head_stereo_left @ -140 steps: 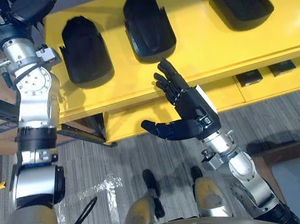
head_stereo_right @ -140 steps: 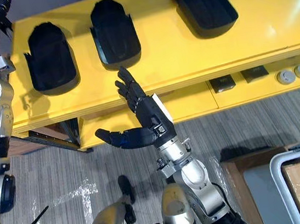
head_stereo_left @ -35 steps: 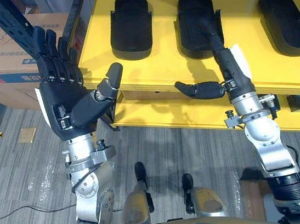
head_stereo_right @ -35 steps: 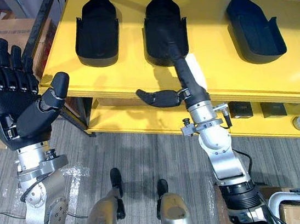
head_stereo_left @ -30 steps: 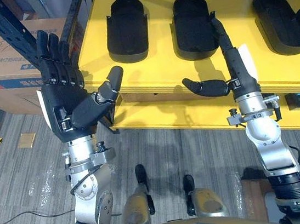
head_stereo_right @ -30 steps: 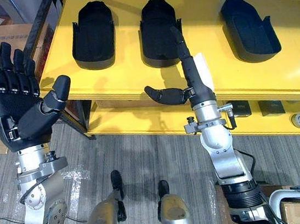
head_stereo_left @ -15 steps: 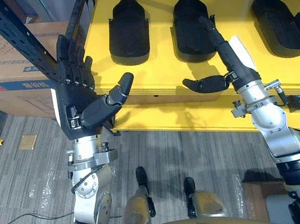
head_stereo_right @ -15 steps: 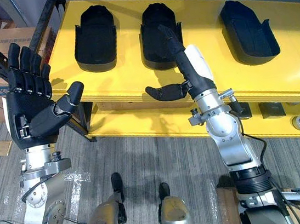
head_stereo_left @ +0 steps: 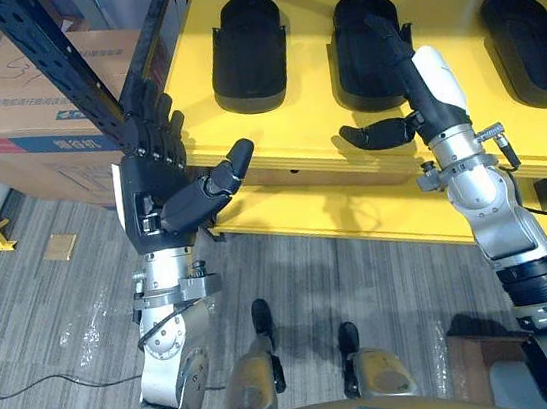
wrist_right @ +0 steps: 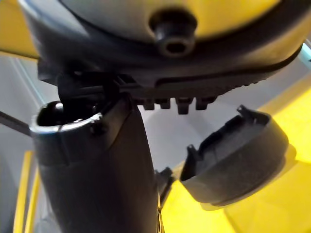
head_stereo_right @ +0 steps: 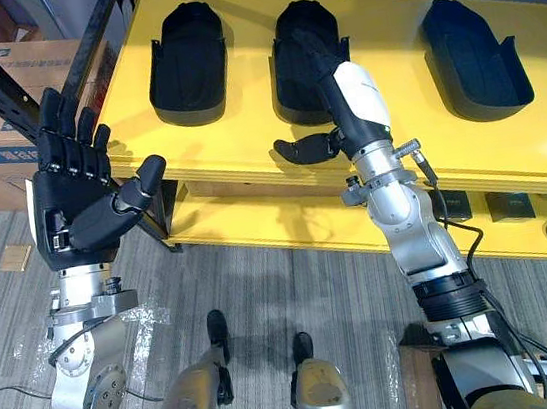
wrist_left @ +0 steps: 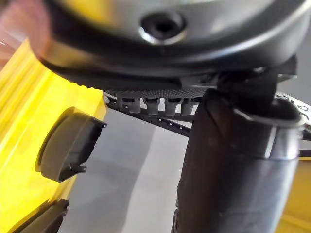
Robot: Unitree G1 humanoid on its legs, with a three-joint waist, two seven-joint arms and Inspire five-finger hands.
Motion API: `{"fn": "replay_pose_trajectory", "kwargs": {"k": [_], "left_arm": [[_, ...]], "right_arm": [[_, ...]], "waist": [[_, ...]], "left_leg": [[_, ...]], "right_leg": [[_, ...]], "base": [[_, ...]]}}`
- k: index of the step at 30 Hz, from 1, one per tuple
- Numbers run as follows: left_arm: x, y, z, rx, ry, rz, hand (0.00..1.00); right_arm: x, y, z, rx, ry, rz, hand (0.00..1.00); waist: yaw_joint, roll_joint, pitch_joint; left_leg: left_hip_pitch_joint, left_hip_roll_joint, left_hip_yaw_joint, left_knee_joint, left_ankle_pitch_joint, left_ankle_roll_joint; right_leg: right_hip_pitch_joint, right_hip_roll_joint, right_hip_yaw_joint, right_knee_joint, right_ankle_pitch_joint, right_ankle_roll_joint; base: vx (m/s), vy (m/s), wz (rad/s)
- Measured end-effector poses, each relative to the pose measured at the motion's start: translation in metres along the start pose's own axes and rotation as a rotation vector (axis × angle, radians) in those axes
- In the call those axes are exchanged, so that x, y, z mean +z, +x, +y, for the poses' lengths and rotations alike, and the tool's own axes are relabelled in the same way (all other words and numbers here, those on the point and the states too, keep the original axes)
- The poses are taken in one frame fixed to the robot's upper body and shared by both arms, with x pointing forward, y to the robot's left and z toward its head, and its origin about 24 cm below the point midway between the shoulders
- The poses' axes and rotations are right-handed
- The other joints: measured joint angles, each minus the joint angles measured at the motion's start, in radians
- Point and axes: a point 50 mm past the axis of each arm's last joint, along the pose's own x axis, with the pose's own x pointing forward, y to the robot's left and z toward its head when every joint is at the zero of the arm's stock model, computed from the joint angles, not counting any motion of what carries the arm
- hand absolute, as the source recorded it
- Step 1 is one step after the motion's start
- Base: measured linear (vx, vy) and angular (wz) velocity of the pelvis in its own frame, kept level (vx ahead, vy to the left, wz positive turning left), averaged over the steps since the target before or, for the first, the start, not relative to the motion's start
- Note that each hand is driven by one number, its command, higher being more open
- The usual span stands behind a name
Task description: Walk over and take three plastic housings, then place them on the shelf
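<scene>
Left eye view: left housing (head_stereo_left: 246, 39), middle housing (head_stereo_left: 355, 22) and right housing (head_stereo_left: 530, 24) side by side on the yellow shelf (head_stereo_left: 306, 109), long axes pointing away from the robot. Right hand (head_stereo_left: 419, 84) edge-on over the middle housing's right side, thumb out, gripping nothing.

Right eye view: left hand (head_stereo_right: 78, 215) spread and empty, short of the shelf edge.

Left wrist view: likely the left housing, far past straight fingers.

Right wrist view: middle housing just beyond the fingertips; probably the nearer arm.
</scene>
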Motion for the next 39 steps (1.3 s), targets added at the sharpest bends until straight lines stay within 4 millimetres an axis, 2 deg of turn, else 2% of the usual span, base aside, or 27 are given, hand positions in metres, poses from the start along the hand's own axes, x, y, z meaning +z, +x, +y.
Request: {"fn": "replay_pose_trajectory", "kwargs": {"k": [6,15,24,25,33,39], "left_arm": [[-0.001,0.000,-0.001,-0.001,-0.003,0.002,1.00],[-0.001,0.005,-0.006,-0.019,-0.012,0.001,1.00],[-0.002,0.005,-0.007,-0.010,-0.020,0.008,1.00],[-0.003,0.005,-0.008,-0.008,-0.021,0.012,1.00],[-0.006,0.004,-0.009,-0.007,-0.022,0.036,1.00],[-0.007,0.004,-0.008,-0.002,-0.021,0.038,1.00]], "right_arm": [[-0.022,0.004,0.004,0.022,-0.006,0.135,1.00],[-0.022,0.024,-0.004,0.049,-0.010,0.144,1.00],[-0.031,0.032,-0.012,0.081,0.006,0.226,1.00],[-0.032,0.032,-0.012,0.086,0.006,0.231,0.00],[-0.032,0.032,-0.009,0.099,-0.020,0.227,0.00],[-0.027,0.038,-0.024,0.009,-0.067,0.190,0.00]], "waist": [[-0.001,0.010,-0.001],[-0.001,0.023,0.006],[-0.002,0.029,0.010],[-0.002,0.029,0.010],[-0.001,0.036,0.014],[-0.002,0.037,0.022]], "left_leg": [[-0.004,0.000,-0.006,-0.001,-0.006,-0.008],[-0.010,0.001,-0.003,0.000,-0.004,-0.009],[-0.008,0.001,-0.003,-0.001,-0.003,-0.009],[-0.008,0.001,-0.003,-0.001,-0.003,-0.009],[-0.008,-0.002,0.001,-0.001,-0.003,-0.009],[-0.010,-0.003,0.006,-0.001,-0.004,-0.009]], "right_leg": [[-0.001,0.001,-0.006,0.002,-0.001,0.000],[-0.015,0.000,-0.003,0.011,-0.001,-0.001],[-0.016,-0.001,-0.004,0.019,-0.003,-0.004],[-0.016,-0.001,-0.004,0.019,-0.004,-0.005],[-0.018,-0.006,-0.001,0.019,-0.006,-0.009],[-0.022,-0.008,0.003,0.018,-0.006,-0.008]], "base": [[0.00,0.000,0.01],[0.00,-0.001,0.00],[0.00,0.000,0.00],[0.00,0.000,0.00],[0.00,0.000,0.00],[0.00,0.000,-0.01]]}}
